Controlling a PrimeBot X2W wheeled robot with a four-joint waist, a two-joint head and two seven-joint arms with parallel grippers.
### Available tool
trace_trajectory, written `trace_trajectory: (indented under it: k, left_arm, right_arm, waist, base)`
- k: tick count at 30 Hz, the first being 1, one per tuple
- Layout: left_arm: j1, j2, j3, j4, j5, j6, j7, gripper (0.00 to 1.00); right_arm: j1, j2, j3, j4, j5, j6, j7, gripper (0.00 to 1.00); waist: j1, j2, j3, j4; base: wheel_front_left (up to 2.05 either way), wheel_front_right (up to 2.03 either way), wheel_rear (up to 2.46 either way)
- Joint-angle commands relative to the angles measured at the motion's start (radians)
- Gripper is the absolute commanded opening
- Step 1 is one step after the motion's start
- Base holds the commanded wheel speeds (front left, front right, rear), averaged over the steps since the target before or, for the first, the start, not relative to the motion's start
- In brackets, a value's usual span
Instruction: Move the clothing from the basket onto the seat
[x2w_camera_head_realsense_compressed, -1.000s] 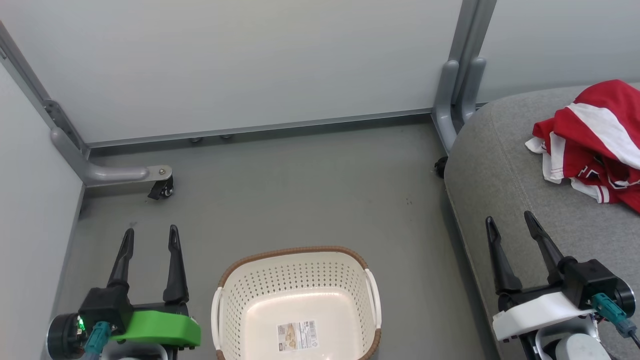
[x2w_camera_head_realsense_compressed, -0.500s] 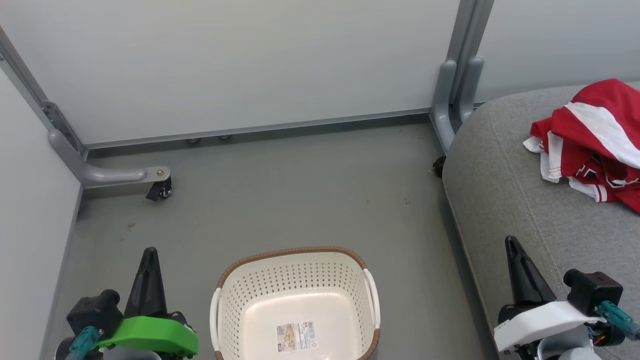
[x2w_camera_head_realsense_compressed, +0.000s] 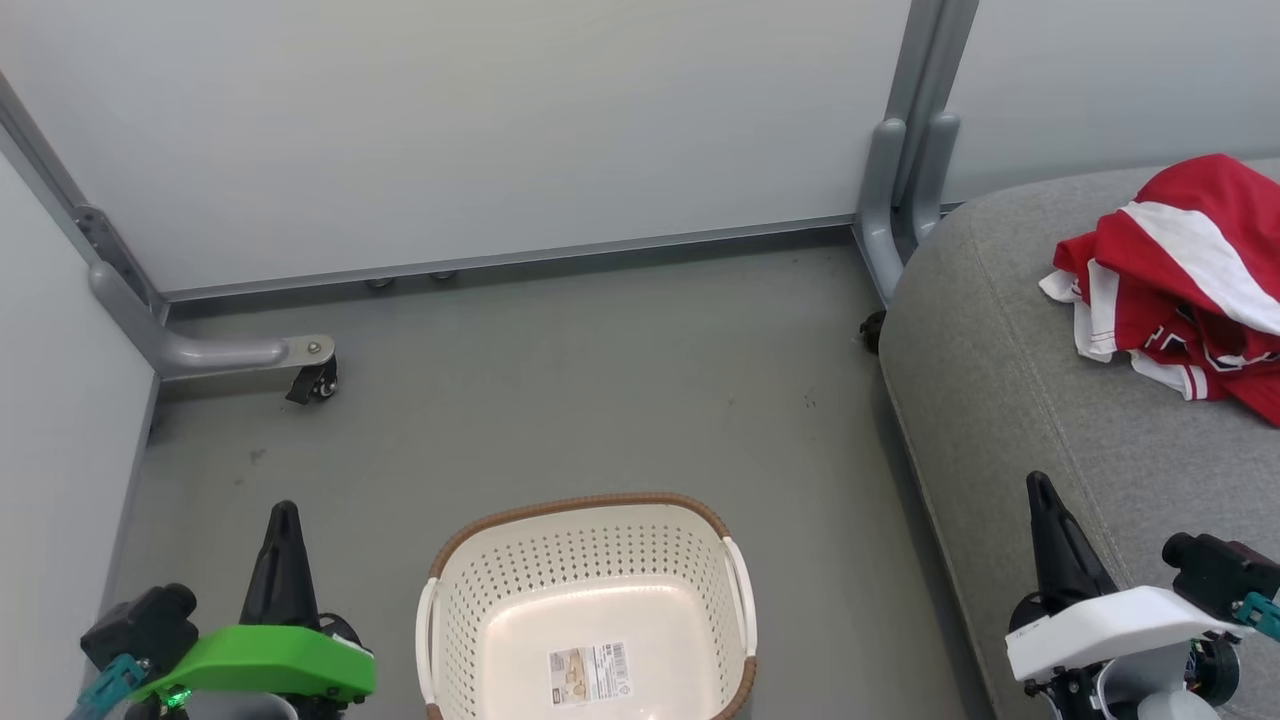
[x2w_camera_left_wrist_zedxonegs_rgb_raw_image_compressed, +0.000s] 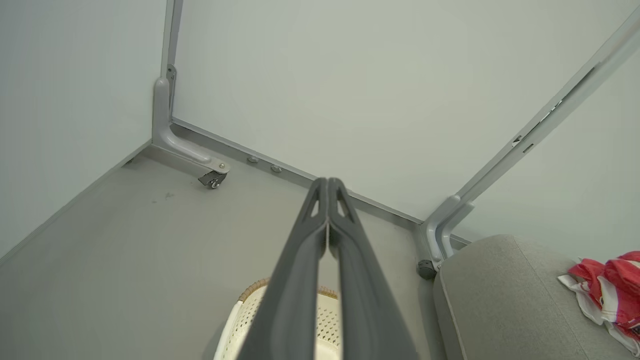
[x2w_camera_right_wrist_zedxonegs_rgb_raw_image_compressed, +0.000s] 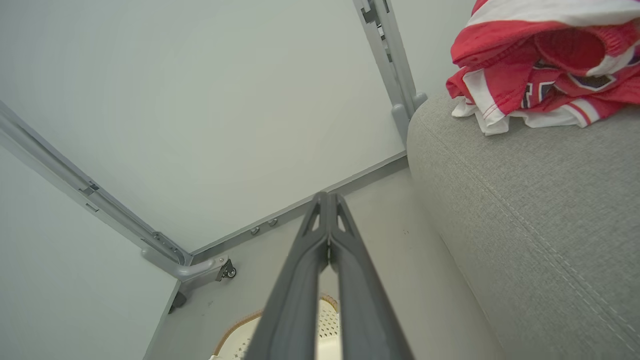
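Left pincer (x2w_camera_left_wrist_zedxonegs_rgb_raw_image_compressed: 327, 187) tapered, closed; basket (x2w_camera_head_realsense_compressed: 585, 548) perforated plastic.

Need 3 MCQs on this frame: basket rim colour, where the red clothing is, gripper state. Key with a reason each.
1. What colour is the rim of the cream perforated plastic laundry basket?
A. brown
B. green
C. red

2. Where do the bright red, white-trimmed sports garments lie?
A. in the basket
B. in a gripper
C. on the large grey fabric seat cushion

3. How do the left gripper and right gripper stand?
A. both shut, empty
B. both open
C. left shut on a garment

Key:
1 A: the woven-look rim shows brown.
2 C: the heap rests on the cushion, and the basket holds no cloth.
3 A: each wrist view shows jaws pressed together with nothing between.
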Motion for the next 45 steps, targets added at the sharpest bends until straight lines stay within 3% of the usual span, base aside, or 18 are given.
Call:
trace_trajectory:
  k: [1,21,45]
  left_arm:
    - [-0.035,0.002,0.01,-0.014,-0.034,-0.007,0.006,0.0]
    - [-0.056,-0.008,0.047,-0.013,-0.311,-0.026,0.08,0.0]
    - [-0.075,-0.018,0.083,-0.008,-0.57,-0.046,0.15,0.0]
  right_arm:
    - [-0.03,-0.006,-0.005,-0.009,0.037,0.0,0.007,0.0]
    - [-0.056,-0.009,-0.025,0.017,0.324,0.0,0.08,0.0]
    - [-0.079,-0.012,-0.043,0.044,0.595,-0.001,0.15,0.0]
  waist:
    - [0.0,0.0013,0.0,-0.001]
    - [0.0,0.0024,0.001,-0.013]
    - [0.0,0.0037,0.002,-0.027]
  base:
    - [0.0,0.0,0.0]
    - [0.0,0.0,0.0]
    - [0.0,0.0,0.0]
